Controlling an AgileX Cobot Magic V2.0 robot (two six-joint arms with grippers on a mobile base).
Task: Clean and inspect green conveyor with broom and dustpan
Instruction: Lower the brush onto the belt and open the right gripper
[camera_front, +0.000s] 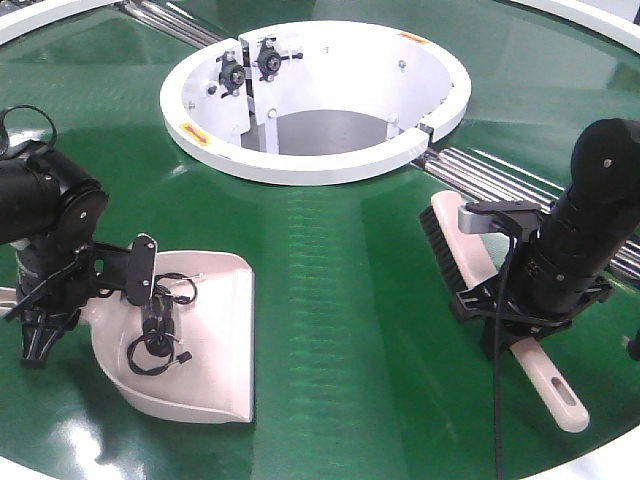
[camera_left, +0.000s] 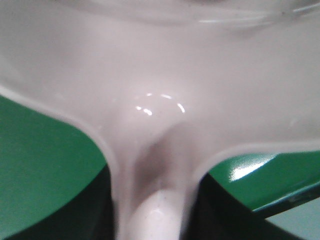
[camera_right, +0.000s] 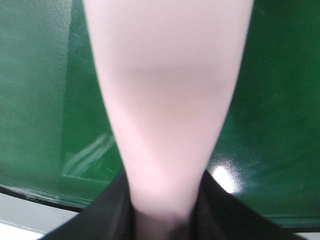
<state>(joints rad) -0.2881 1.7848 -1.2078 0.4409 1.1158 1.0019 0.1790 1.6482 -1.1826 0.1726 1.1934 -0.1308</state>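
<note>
On the large glossy dark green circular conveyor belt (camera_front: 330, 300), both tools are in my grasp, and I judge the sweep already under way: I see no dirt on the belt, but a black object with looped cables in the wide pale beige-pink plastic dustpan (camera_front: 215, 330) lying flat at the left. My left gripper (camera_left: 152, 212), held low, pinches its handle. On the right, the flat pale beige-pink hand broom (camera_front: 472, 255) rests bristles toward the belt's middle; the nearly vertical right gripper (camera_right: 162, 215) clamps its tapered handle.
</note>
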